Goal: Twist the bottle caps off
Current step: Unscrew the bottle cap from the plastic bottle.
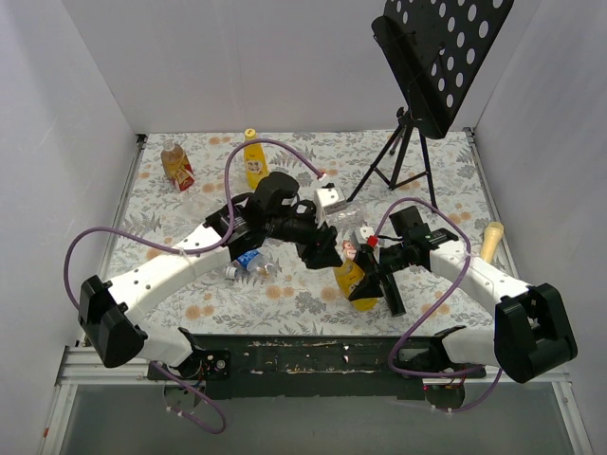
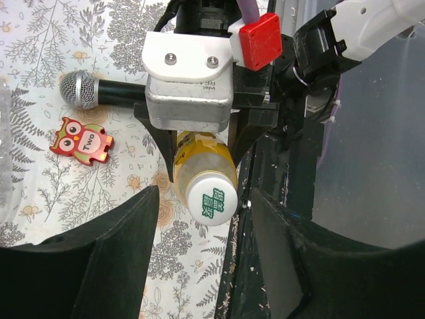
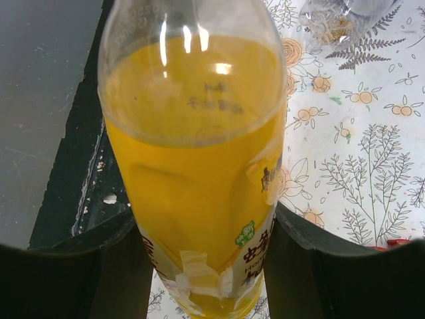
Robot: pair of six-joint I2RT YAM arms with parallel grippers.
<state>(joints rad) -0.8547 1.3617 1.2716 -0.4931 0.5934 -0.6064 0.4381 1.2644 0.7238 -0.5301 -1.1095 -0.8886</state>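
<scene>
A tall yellow juice bottle (image 3: 199, 166) is tilted near the table's front edge, also seen from above (image 1: 349, 280). My right gripper (image 3: 206, 266) is shut on its lower body, a finger on each side; from above it is at the centre right (image 1: 372, 275). The bottle's white cap (image 2: 211, 197) with green print points at my left gripper (image 2: 204, 212), which is open. The cap sits between the fingertips (image 2: 143, 206) with a gap on each side. From above, the left gripper (image 1: 327, 254) hides the cap. A second yellow bottle (image 1: 253, 163), a brown red-labelled bottle (image 1: 176, 163) and a blue-labelled clear bottle (image 1: 248, 261) lie apart.
A black microphone with a grey head (image 2: 78, 90) and a red owl tag (image 2: 83, 139) lie beside the held bottle. A black music stand (image 1: 441, 57) on a tripod stands back right. The black front rail (image 2: 265, 219) runs just under the bottle.
</scene>
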